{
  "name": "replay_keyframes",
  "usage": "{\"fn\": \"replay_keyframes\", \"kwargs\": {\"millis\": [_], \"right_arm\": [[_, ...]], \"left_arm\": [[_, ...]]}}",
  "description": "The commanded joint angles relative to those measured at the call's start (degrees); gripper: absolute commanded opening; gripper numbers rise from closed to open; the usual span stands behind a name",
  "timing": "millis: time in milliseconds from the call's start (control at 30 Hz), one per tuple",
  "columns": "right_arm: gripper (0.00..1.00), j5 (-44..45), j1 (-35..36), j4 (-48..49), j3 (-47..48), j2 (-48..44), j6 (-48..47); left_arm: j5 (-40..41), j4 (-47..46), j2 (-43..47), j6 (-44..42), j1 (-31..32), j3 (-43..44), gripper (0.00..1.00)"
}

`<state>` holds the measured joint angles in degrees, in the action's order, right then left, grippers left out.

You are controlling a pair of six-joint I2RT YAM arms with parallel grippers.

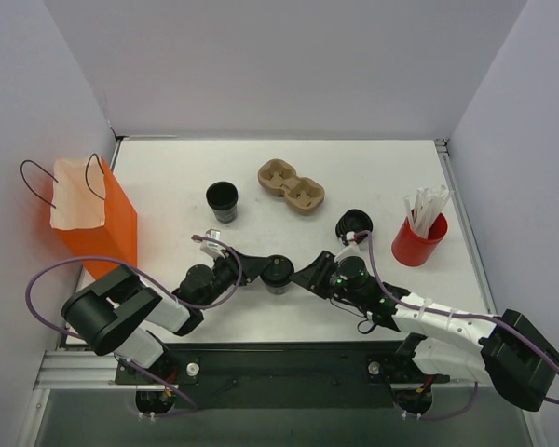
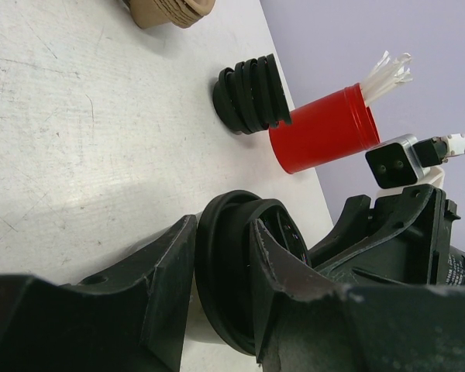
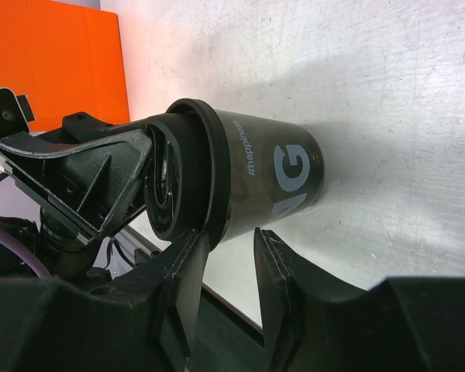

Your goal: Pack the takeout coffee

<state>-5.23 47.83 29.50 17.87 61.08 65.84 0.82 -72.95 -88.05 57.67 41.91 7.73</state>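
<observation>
White table between pale walls: the lidded coffee cup is standing upright near the front edge, not yet packed.
Clamping its lid rim is the left gripper; the right gripper is hovering just beside the rim, fingers apart and empty. Lidding is looking done; carrying the cup and lowering it into the open orange bag at the table's left edge is remaining. A cardboard carrier is sitting farther back.

Front-centre on table: takeout coffee — left gripper and right gripper at its sides. Far left, orange bag — upright, open. Behind, lidless cup.
</observation>
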Motion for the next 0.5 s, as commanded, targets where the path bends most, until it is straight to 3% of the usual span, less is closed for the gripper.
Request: {"fn": "replay_keyframes", "kwargs": {"millis": [0, 467], "right_arm": [[0.33, 2.2, 0.6, 4.0, -0.1, 0.5, 1.0], [0.34, 2.9, 2.3, 3.3, 0.8, -1.2, 1.8]], "left_arm": [[-2.0, 25.4, -4.7, -5.7, 1.3, -5.5, 0.39], [-1.8, 25.9, -4.4, -5.8, 1.3, -5.4, 0.39]]}}
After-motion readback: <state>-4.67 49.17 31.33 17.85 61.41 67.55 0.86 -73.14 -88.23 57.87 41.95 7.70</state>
